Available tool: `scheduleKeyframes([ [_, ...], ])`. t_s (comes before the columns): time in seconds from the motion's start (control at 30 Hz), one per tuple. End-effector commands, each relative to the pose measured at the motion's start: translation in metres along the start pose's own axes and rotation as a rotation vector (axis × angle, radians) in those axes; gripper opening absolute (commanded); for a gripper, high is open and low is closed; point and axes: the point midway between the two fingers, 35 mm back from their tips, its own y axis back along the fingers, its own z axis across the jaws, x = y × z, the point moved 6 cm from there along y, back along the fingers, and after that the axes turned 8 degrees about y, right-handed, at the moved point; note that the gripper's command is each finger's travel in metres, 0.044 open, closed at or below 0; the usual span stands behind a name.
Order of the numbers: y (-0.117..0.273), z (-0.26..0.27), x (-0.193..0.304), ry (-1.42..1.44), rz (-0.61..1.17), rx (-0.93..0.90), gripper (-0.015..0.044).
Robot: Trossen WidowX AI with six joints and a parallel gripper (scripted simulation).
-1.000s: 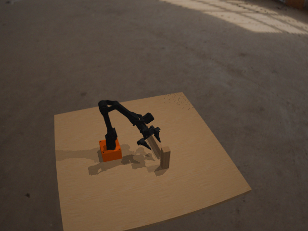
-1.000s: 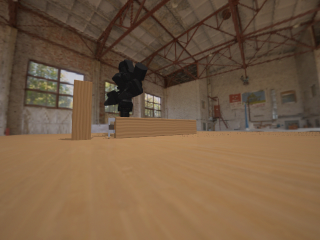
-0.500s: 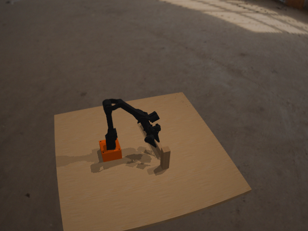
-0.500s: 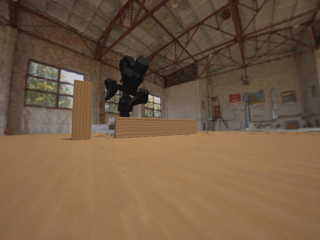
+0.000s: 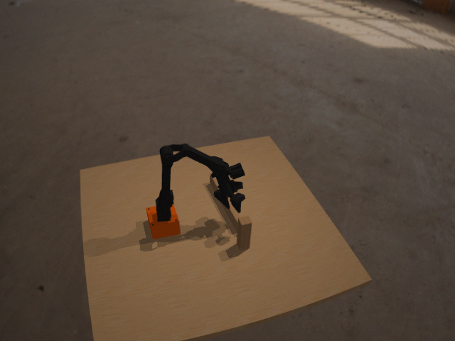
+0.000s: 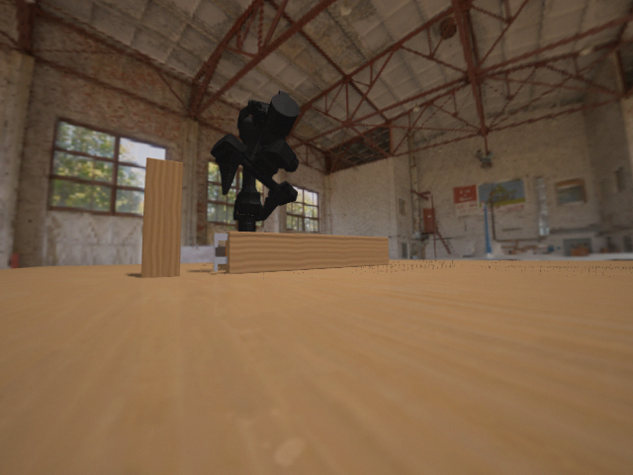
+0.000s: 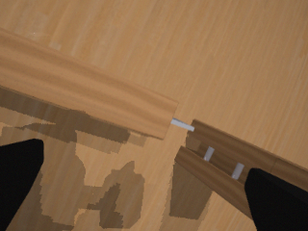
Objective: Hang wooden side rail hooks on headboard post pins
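Observation:
The wooden side rail (image 5: pixel 212 180) (image 6: pixel 307 251) (image 7: pixel 87 91) lies along the table, standing on its narrow edge. Its steel hooks (image 6: pixel 220 237) (image 7: pixel 183 125) stick out of the end facing the post and do not touch it. The headboard post (image 5: pixel 244 234) (image 6: pixel 161 220) stands upright, a short gap beyond the hooks. In the wrist view its slot shows two pins, an end one (image 7: pixel 209 154) and another (image 7: pixel 238 170). My gripper (image 5: pixel 234 209) (image 6: pixel 244 206) (image 7: pixel 148 166) is open and empty, above the rail near its hook end. In the wrist view one fingertip covers part of the post.
The arm's orange base (image 5: pixel 165 225) stands on the wooden table top (image 5: pixel 165 293), to the left of rail and post in the top view. The arm's shadow falls on the table between base and post. The table's edges drop to a concrete floor (image 5: pixel 385 165).

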Motion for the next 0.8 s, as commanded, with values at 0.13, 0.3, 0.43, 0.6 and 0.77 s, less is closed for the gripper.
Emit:
scheduleKeyframes([
  [0.13,0.0175,-0.0154,-0.0334,1.038,-0.177,-0.347,0.0440],
  [0.3,0.0208,-0.0170,-0.0368,1.255,-0.252,-0.385,0.0440],
  [0.43,0.0209,-0.0170,-0.0369,1.260,-0.255,-0.386,0.0440],
  [0.6,0.0209,-0.0170,-0.0369,1.260,-0.255,-0.386,0.0440],
  [0.77,0.0209,-0.0170,-0.0369,1.260,-0.255,-0.386,0.0440],
])
